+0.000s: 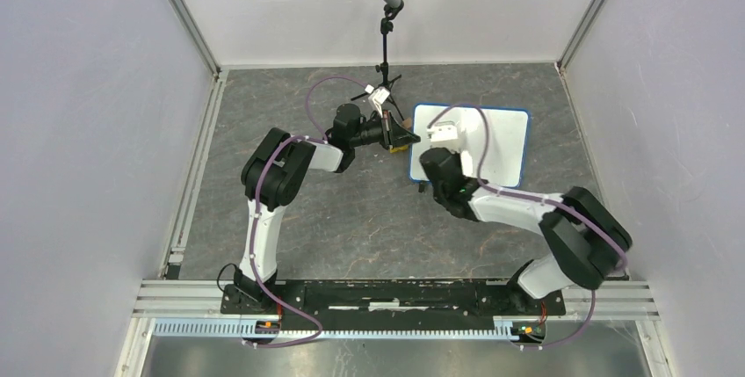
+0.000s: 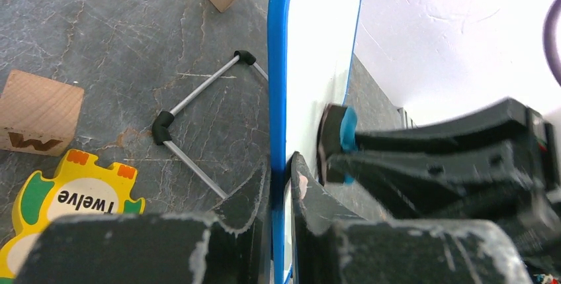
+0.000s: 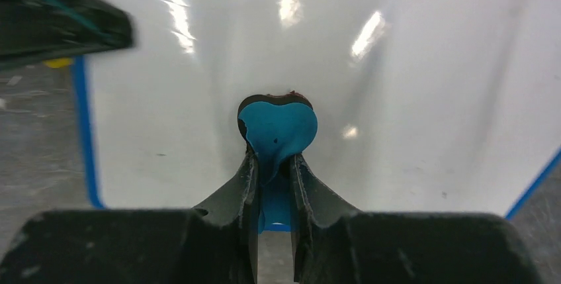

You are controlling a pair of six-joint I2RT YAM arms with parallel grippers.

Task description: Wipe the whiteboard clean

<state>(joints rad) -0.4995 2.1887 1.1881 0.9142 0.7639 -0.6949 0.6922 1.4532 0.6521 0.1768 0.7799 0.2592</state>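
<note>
1. Held up over the grey table, the whiteboard is sitting right of centre, toward the far side, with its blue rim showing all round in the top view.
2. The left gripper is reaching in from the left and is clamping the board's left edge: one finger is sitting on each side of the blue rim, pressed close against it.
3. The right gripper is coming in from the near side and is pinching a small blue eraser between closed fingers (the dark felt side is facing the board).
4. The eraser is pressing against the white face, near the left part of the board, just beside the spot where the left gripper is holding the rim.
5. The face is looking clean in the right wrist view, showing only bright reflections and a few tiny specks.
6. A microphone stand is standing just beyond the board's far-left corner.
7. Beside the board's left rim, the left wrist view is showing two wooden blocks and a yellow-green puzzle piece reading "Twelve".
</note>
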